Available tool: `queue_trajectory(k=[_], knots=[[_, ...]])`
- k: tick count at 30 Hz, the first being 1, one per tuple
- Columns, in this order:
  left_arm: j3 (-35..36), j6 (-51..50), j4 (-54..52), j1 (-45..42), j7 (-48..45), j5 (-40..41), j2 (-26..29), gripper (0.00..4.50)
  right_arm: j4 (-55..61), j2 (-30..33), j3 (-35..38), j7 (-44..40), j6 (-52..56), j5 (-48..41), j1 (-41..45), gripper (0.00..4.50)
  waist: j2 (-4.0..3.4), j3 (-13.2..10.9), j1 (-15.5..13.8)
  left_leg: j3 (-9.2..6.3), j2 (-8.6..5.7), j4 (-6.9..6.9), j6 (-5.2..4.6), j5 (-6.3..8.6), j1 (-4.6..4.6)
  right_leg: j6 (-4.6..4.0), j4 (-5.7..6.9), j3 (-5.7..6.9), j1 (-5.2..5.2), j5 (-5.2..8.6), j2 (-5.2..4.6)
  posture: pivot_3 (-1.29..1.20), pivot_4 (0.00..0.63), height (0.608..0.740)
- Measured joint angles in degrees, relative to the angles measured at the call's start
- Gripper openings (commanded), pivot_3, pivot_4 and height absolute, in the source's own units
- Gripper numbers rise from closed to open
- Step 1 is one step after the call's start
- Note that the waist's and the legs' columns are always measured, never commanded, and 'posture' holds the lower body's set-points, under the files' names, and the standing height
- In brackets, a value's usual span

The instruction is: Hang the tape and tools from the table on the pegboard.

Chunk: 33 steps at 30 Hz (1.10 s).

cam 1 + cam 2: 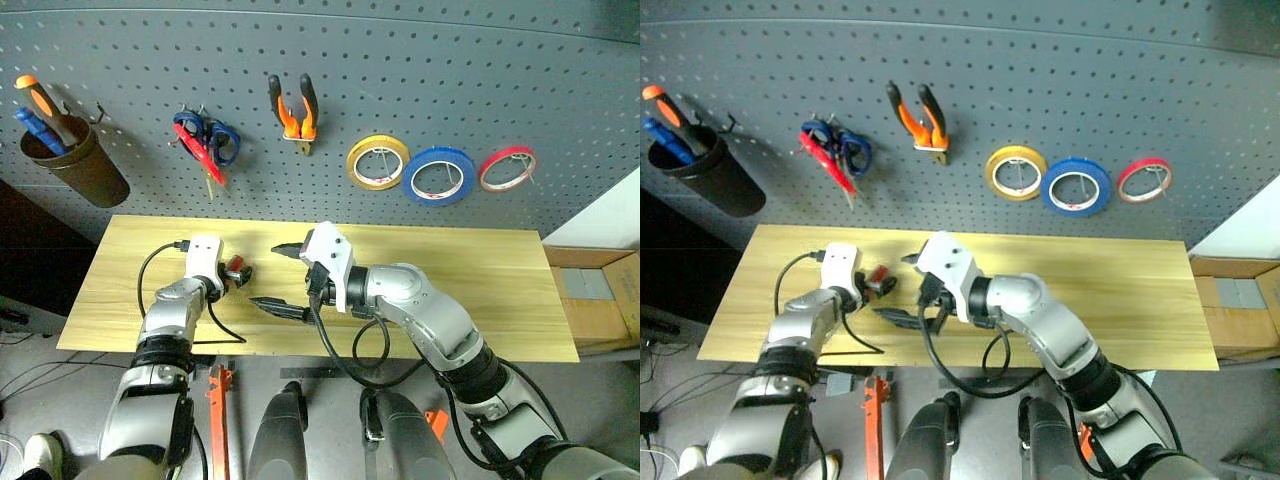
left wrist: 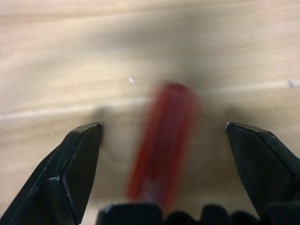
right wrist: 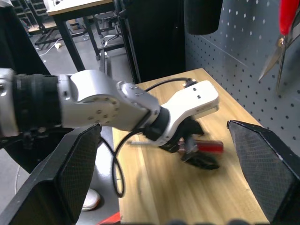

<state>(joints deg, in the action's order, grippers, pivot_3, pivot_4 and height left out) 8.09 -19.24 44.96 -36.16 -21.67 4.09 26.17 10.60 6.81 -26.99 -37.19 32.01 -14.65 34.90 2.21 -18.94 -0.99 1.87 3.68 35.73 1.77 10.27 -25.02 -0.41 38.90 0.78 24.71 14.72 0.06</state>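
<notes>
A small red-handled screwdriver (image 2: 164,145) lies on the light wood table (image 1: 480,280) near its left part. My left gripper (image 1: 238,272) is low over it and open, one finger on each side of the handle, not touching it. My right gripper (image 1: 263,276) hovers just right of it, open and empty, pointing toward the left gripper (image 3: 197,152). On the dark grey pegboard (image 1: 450,70) hang the blue tape (image 1: 439,175), the orange-and-black pliers (image 1: 293,108) and the red-handled scissors (image 1: 203,150).
A dark cup (image 1: 85,165) with orange and blue screwdrivers hangs at the board's left. A yellow roll (image 1: 377,162) and a red roll (image 1: 507,168) flank the blue tape. Blue-handled scissors (image 1: 225,140) share the red ones' hook. A cardboard box (image 1: 600,295) stands past the table's right end.
</notes>
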Motion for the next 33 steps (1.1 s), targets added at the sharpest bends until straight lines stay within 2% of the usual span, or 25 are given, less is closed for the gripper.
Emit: queue_trajectory(k=[8,9,13,15,18,22,24,28,31,33], knots=[[-1.03,0.83,2.35,-0.62,0.94,-0.43,1.48,1.09,2.2,0.4,1.05,0.57,2.32,-0.05,-1.89,4.5,-0.19,-0.13,0.69,0.09,0.03,0.01,0.01,-0.03,0.15,0.01,0.02,-0.04,-0.03,0.01,-0.06,0.04,0.402,0.74],[-1.04,0.75,2.34,-0.59,0.93,-0.42,1.52,0.86,2.2,0.39,1.05,0.67,2.42,-0.05,-1.93,4.5,-0.21,-0.14,0.77,0.09,0.03,0.01,0.01,-0.03,0.15,0.01,0.03,-0.04,-0.03,0.01,-0.06,0.04,0.4,0.74],[-1.14,-0.04,0.55,0.34,0.46,-0.41,1.76,0.86,2.2,0.25,1.23,1.08,2.43,-0.03,-1.93,4.5,-0.23,-0.16,0.94,0.1,0.03,-0.02,0.01,-0.03,0.15,0.0,0.01,-0.04,-0.03,0.01,-0.07,0.05,0.382,0.74],[-0.98,-1.91,-4.74,3.37,1.0,-0.18,1.62,0.86,2.84,0.65,2.15,1.04,2.35,-0.27,-2.32,4.5,-0.23,-0.15,0.96,0.14,0.01,-0.1,0.02,-0.02,0.12,0.01,-0.05,-0.06,-0.02,0.02,-0.12,0.06,0.37,0.74],[-0.72,-5.72,-16.54,10.51,3.2,0.02,1.27,0.86,6.38,2.21,6.19,0.99,2.61,-2.59,-4.57,4.5,-0.21,-0.14,0.95,0.16,-0.03,-0.27,0.11,0.04,0.09,0.02,-0.16,-0.05,-0.01,0.02,-0.22,0.08,0.343,0.74],[5.97,-5.22,-37.19,19.15,16.21,-0.81,-5.41,0.86,11.64,3.19,13.07,1.56,3.54,-7.19,-8.77,4.5,-0.02,-0.04,0.27,0.02,-0.02,-0.62,0.19,0.0,-0.11,0.02,-0.33,0.1,0.23,0.03,-0.21,0.12,0.299,0.74],[7.61,-5.09,-47.81,20.42,20.56,-2.18,-6.3,0.86,12.82,1.82,15.11,2.73,3.58,-9.35,-9.14,4.5,0.06,0.01,-0.32,0.0,-0.04,-0.66,0.32,-0.08,-0.25,0.02,-0.29,0.1,0.4,0.03,-0.15,0.14,0.276,0.74],[6.92,-2.58,-61.93,18.62,23.13,-6.79,-4.31,0.86,14.32,-4.22,18.07,6.83,3.36,-13.35,-7.88,4.5,0.11,0.16,-0.52,-0.01,-0.09,-0.7,0.46,-0.17,-0.24,0.02,-0.27,0.08,0.41,0.03,-0.13,0.17,0.235,0.74],[6.57,-0.07,-63.14,11.45,24.95,-9.22,-2.61,0.86,13.79,-7.37,18.8,9.73,0.27,-12.97,-4.61,4.5,0.39,0.43,-0.91,0.0,-0.12,-0.69,0.51,-0.36,-0.41,0.03,-0.29,0.19,0.53,0.02,-0.08,0.18,0.208,0.74],[6.97,2.59,-61.46,5.66,26.2,-9.84,-1.19,0.86,11.82,-8.64,18.8,11.33,-3.57,-10.92,-2.91,4.5,0.86,1.05,-1.01,0.0,-0.11,-0.69,0.51,-0.38,-0.45,0.03,-0.27,0.26,0.55,0.01,-0.08,0.19,0.195,0.74]])
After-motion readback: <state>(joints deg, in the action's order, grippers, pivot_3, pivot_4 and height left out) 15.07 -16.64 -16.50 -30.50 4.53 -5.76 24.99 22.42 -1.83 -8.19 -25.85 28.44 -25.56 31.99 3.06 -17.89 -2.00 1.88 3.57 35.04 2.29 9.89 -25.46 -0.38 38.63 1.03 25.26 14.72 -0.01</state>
